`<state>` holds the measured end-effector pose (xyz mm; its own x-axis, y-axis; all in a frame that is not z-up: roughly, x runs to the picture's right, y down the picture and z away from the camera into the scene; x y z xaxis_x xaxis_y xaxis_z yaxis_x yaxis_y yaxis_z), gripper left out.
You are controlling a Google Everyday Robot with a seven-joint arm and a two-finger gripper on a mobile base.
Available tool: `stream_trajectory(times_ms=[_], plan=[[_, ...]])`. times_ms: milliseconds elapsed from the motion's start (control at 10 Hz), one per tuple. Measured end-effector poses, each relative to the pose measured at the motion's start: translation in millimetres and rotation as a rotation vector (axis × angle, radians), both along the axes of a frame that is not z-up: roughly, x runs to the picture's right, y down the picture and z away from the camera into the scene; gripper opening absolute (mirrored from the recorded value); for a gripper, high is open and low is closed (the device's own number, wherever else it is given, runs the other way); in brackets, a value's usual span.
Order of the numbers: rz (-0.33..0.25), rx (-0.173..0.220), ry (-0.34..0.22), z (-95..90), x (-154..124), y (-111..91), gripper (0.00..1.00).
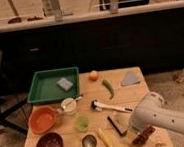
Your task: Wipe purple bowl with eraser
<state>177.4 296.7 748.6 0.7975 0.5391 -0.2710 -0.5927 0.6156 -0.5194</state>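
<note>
The pincer (126, 121) hangs low over the tabletop (138, 90) toward 5 o'clock, right at the eraser (115, 125); whether it is apart or together I cannot tell. The purple bowl (49, 146) sits well apart at 7 o'clock, with the orange bowl (42, 119) at its 12.

Table (138, 91): green tray (36, 91) back-left, sponge (64, 83) inside. Orange (93, 76), pepper (108, 88), grey cloth (130, 78) along back. White cup (69, 105), orange bowl (41, 120), green cup (82, 122), brush (110, 107) mid. Metal cup (89, 142), brown bar (143, 135) front.
</note>
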Motion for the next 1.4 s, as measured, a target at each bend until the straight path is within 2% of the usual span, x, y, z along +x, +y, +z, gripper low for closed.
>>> stream_trajectory(times_ms=[200,400,600,900,1400], plan=[[0.061,-0.001,0.069,12.5,3.8,0.0,0.80],[0.124,-0.032,0.135,26.4,9.1,4.2,0.80],[0.167,-0.072,0.169,33.0,10.7,8.4,0.80],[0.186,-0.097,0.170,26.5,8.4,9.9,0.80],[0.170,-0.113,0.136,9.4,-6.6,10.7,0.80]])
